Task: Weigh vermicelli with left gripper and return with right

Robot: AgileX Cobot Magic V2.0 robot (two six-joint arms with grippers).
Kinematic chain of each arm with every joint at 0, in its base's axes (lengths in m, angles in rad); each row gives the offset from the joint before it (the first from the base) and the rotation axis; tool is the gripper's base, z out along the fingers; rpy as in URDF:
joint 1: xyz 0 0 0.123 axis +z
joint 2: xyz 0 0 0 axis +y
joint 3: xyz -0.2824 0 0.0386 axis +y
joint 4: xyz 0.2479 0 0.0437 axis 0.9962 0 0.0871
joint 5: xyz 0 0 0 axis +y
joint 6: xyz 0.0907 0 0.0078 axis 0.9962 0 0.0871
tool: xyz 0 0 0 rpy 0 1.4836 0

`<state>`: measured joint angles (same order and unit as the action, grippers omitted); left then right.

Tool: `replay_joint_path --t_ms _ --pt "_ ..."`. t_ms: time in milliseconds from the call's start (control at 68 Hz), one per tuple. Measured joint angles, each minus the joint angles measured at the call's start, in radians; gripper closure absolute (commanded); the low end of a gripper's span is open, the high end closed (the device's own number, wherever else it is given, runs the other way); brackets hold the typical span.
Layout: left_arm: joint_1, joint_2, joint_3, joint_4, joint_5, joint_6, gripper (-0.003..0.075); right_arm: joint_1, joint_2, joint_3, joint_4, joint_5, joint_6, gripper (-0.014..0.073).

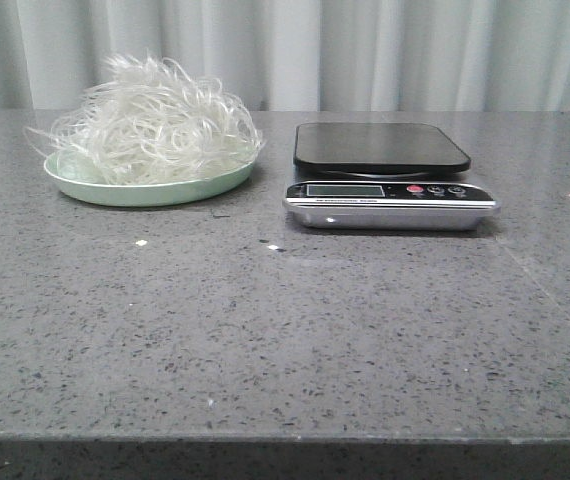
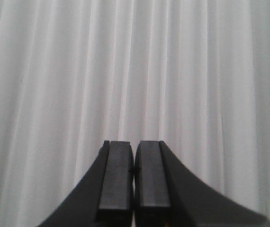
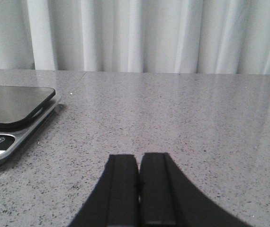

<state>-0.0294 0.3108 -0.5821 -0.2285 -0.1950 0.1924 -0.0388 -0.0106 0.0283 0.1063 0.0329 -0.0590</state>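
The vermicelli (image 1: 153,121), a fluffy tangle of whitish translucent noodles, is heaped on a pale green plate (image 1: 115,190) at the back left of the table. To its right stands a kitchen scale (image 1: 383,147) with a bare black platform; part of the scale (image 3: 12,105) also shows in the right wrist view. Neither arm appears in the front view. My left gripper (image 2: 134,146) is shut on nothing and faces only the white curtain. My right gripper (image 3: 138,161) is likewise shut and empty, low over the grey table, to the right of the scale.
The table (image 1: 285,330) is grey speckled stone, with its front edge near the bottom of the front view. A few tiny white crumbs (image 1: 141,243) lie in front of the plate. A white curtain (image 1: 385,50) hangs behind the table.
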Motion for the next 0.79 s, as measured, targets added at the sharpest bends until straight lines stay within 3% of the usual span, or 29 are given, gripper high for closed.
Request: replay_joint_path --t_ms 103,220,323,426,544,794 --pt "0.000 0.116 -0.094 0.000 0.038 0.000 0.0582 0.000 0.000 0.000 0.000 0.000 0.000 0.0443" --pt "0.000 0.243 -0.220 0.000 0.183 0.000 0.0561 0.000 0.000 0.000 0.000 0.000 0.000 0.0443" --pt "0.000 0.368 -0.328 0.000 0.336 0.000 0.0455 0.000 0.000 0.000 0.000 0.000 0.000 0.0443" --pt "-0.020 0.482 -0.431 0.002 0.427 0.024 0.0279 0.000 0.000 0.000 0.000 0.000 0.000 0.0443" --pt "-0.068 0.599 -0.523 0.002 0.474 0.050 0.0183 0.000 0.000 0.000 0.000 0.000 0.000 0.0443" --pt "-0.166 0.856 -0.681 0.002 0.651 0.071 0.0147 0.000 0.000 0.000 0.000 0.000 0.000 0.0443"
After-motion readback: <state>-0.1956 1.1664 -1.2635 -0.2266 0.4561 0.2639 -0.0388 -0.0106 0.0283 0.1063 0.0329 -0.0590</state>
